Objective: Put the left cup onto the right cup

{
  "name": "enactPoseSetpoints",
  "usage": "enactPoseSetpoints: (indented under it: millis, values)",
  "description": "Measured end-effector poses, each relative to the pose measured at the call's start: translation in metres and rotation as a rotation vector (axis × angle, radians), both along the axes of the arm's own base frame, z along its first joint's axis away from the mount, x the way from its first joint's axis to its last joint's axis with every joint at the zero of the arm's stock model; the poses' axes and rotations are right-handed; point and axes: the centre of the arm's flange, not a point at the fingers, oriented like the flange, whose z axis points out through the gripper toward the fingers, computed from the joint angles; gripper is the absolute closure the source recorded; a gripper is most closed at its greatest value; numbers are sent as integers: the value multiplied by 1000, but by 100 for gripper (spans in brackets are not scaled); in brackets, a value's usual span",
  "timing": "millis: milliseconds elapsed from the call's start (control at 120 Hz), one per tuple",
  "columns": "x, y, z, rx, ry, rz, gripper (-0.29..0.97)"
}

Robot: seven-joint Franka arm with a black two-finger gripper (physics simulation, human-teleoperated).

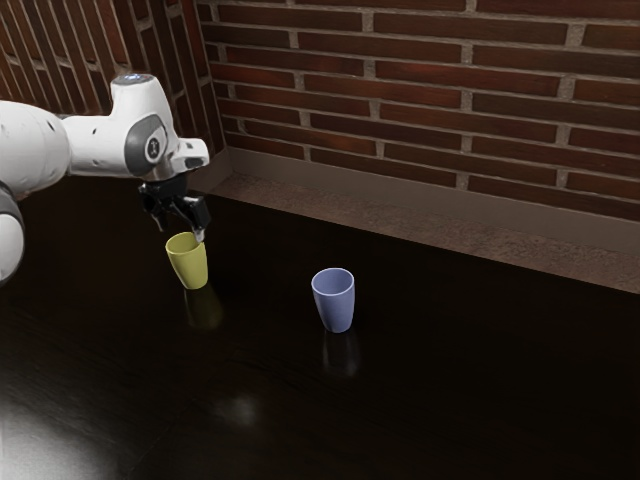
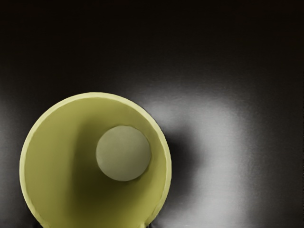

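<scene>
A yellow-green cup [image 1: 188, 262] stands upright on the dark table at the exterior view's left. My gripper [image 1: 180, 229] hangs right over its mouth, open, fingers spread about as wide as the rim; one fingertip [image 1: 198, 235] reaches down to the rim's far right side. In the wrist view I look straight down into the yellow-green cup [image 2: 71, 161] and see its round bottom. A lavender-blue cup [image 1: 333, 299] stands upright, mouth up, near the exterior view's middle, well apart from the gripper.
The glossy dark table [image 1: 420, 400] reflects both cups. A brick wall [image 1: 420, 90] with a stone ledge [image 1: 420, 215] runs along the table's far side, close behind the arm.
</scene>
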Motion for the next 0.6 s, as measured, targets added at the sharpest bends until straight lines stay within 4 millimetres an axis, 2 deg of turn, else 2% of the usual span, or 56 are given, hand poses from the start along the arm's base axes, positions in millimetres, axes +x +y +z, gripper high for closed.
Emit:
enactPoseSetpoints:
  millis: [200,467,600]
  values:
    - [-6,1,-2,-3,-12,1,0]
    - [4,2,-1,11,-33,-8,0]
    - [7,3,-6,13,-29,-11,0]
